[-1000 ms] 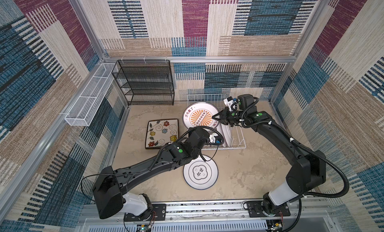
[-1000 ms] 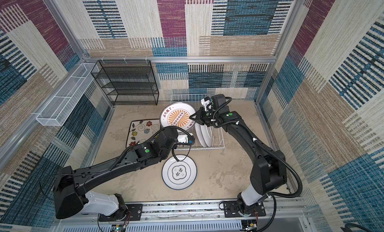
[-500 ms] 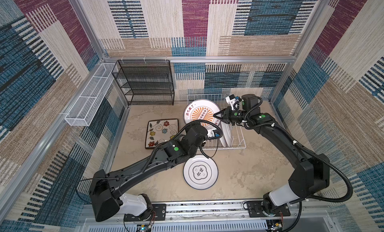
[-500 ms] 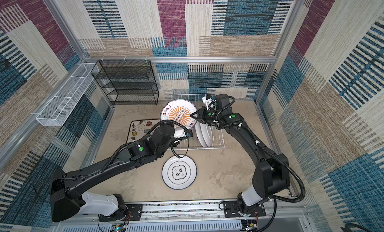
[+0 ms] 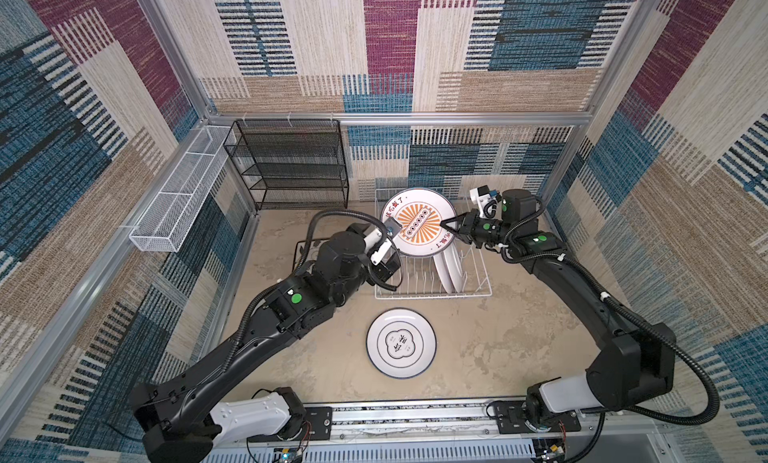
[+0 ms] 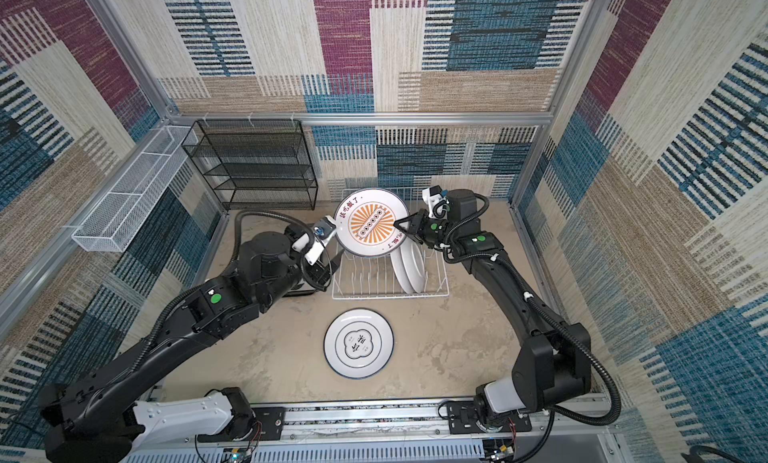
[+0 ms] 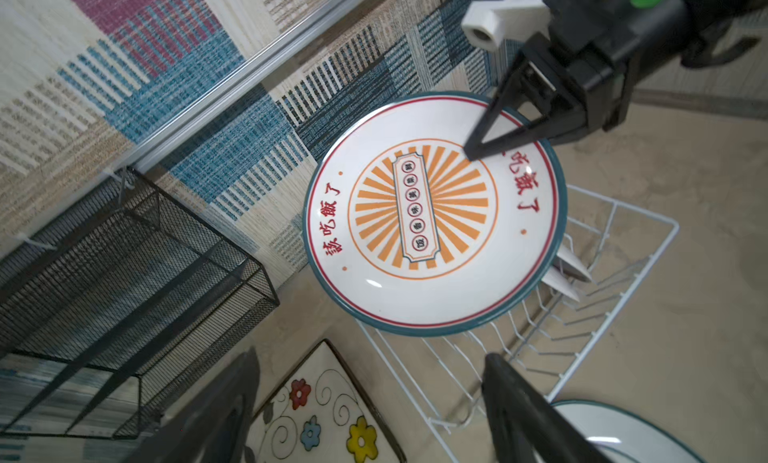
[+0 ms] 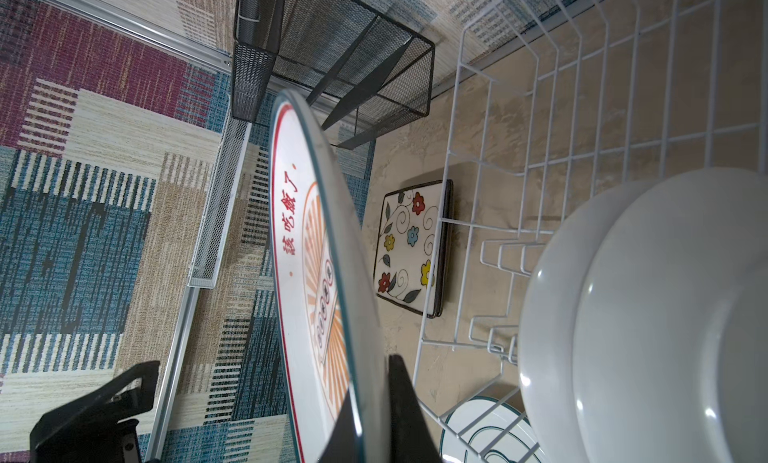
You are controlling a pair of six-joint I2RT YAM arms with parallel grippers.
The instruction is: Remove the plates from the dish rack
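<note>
My right gripper (image 5: 444,224) (image 8: 370,386) is shut on the rim of a round sunburst plate (image 5: 417,222) (image 6: 371,223) (image 7: 432,216) and holds it upright above the white wire dish rack (image 5: 432,295) (image 7: 615,274). Two plain white plates (image 5: 449,270) (image 8: 644,315) still stand between the tines at the rack's right end. My left gripper (image 5: 388,265) (image 7: 372,355) is open and holds nothing, just left of the held plate. A square flowered plate (image 7: 324,415) (image 8: 409,245) lies flat on the table left of the rack.
A round dark-rimmed plate (image 5: 401,342) lies flat in front of the rack. A black mesh shelf unit (image 5: 291,166) stands against the back wall. A long white mesh basket (image 5: 178,195) hangs on the left wall. The patterned walls close in on three sides.
My left gripper has gone from shut to open and risen to the left of the held plate. The right gripper has raised the sunburst plate slightly.
</note>
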